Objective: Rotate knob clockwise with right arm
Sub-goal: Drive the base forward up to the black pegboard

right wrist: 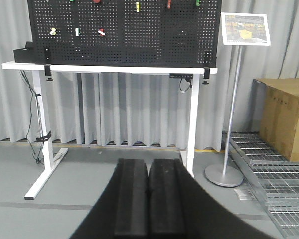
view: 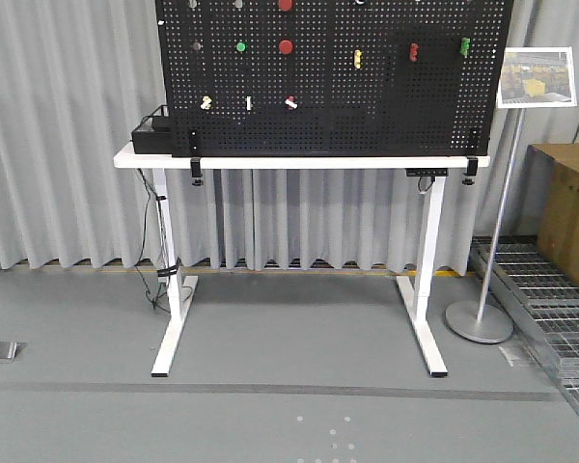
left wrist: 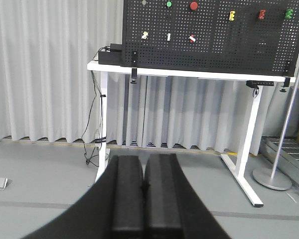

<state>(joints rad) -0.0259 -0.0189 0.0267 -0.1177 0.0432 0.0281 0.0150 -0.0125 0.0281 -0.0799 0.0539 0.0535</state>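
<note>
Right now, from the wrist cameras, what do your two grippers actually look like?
Both look alike. The left gripper and right gripper each show two matte black, flat, rectangular jaws with squared tips, widening below into a smooth black curved body. No cables, labels or markings are visible on either.

I can read no text here: the white-framed sign on a metal pole [right wrist: 244, 29] shows only a blurred yellowish picture, and the black perforated pegboard [right wrist: 124, 32] carries no legible labels.
</note>
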